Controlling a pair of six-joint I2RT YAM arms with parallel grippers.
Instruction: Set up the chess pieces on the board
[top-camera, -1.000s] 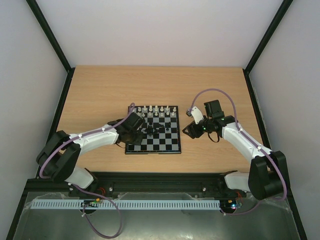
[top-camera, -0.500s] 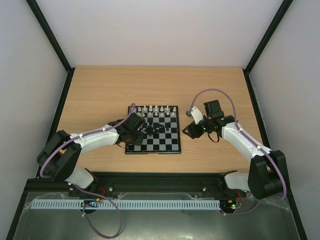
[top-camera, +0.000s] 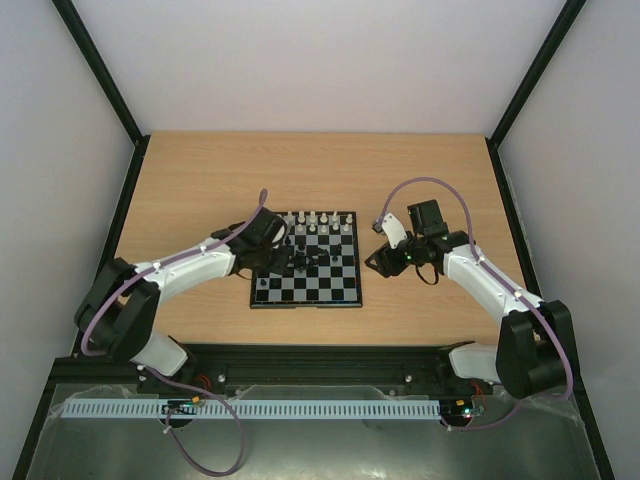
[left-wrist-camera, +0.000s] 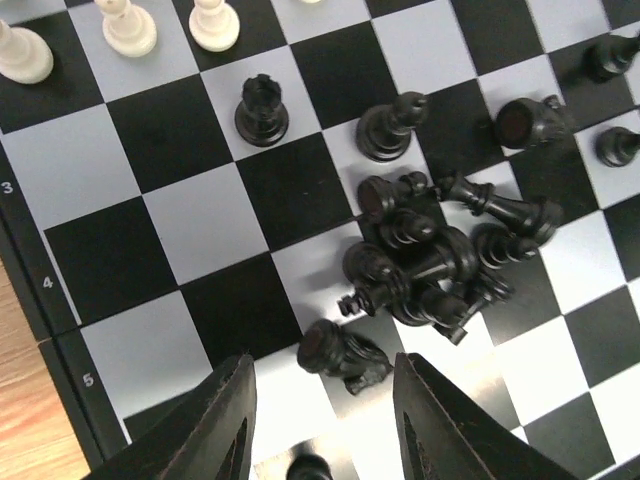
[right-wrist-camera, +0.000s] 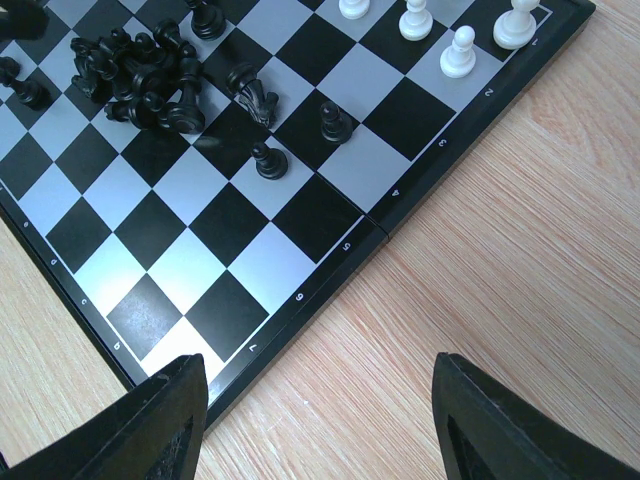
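The board (top-camera: 335, 285) lies mid-table with white chess pieces (top-camera: 315, 220) standing along its far rows and a heap of fallen black pieces (top-camera: 303, 262) near its middle. One black piece (top-camera: 262, 285) stands alone at the near left corner. My left gripper (top-camera: 283, 250) hovers over the board's left side, open. In the left wrist view its fingers (left-wrist-camera: 230, 420) flank a fallen black piece (left-wrist-camera: 340, 357) without touching it, and the heap (left-wrist-camera: 430, 260) lies just beyond. My right gripper (right-wrist-camera: 345, 420) is open and empty over bare wood beside the board's right edge (right-wrist-camera: 330, 270).
A black rook (left-wrist-camera: 262, 108) stands upright near the white row (left-wrist-camera: 120, 25). Two black pawns (right-wrist-camera: 268, 160) and a toppled knight (right-wrist-camera: 255, 100) sit apart from the heap. Black frame rails border the wooden table (top-camera: 200, 180) on both sides.
My left gripper has opened and drawn back from the board's near left corner toward the far side, leaving a black piece standing there. The right arm has not moved.
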